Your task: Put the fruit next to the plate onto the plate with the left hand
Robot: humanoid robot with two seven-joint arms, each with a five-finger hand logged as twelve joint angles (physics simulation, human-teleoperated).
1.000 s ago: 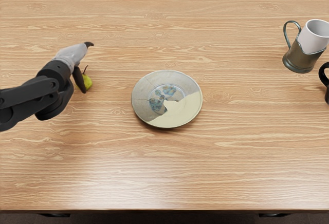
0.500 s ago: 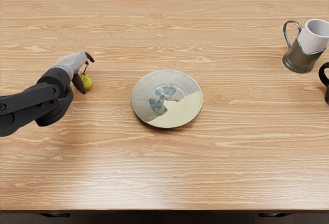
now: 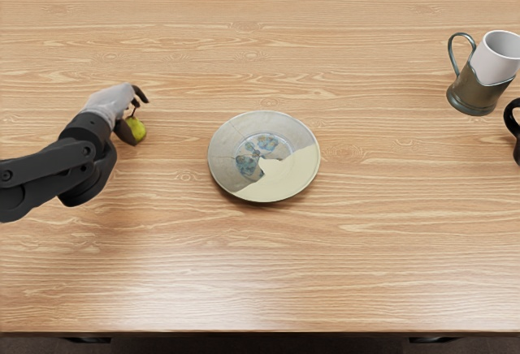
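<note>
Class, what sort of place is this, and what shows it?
Probably a simulated dining or kitchen table: a wooden tabletop, a patterned plate, a small green fruit, and mugs at the right edge.

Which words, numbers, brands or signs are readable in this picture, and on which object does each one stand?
None: there is no readable text anywhere.
The plate carries only a blue painted pattern, no letters.
The pear, grey mug, white cup and wooden table are unmarked.
</note>
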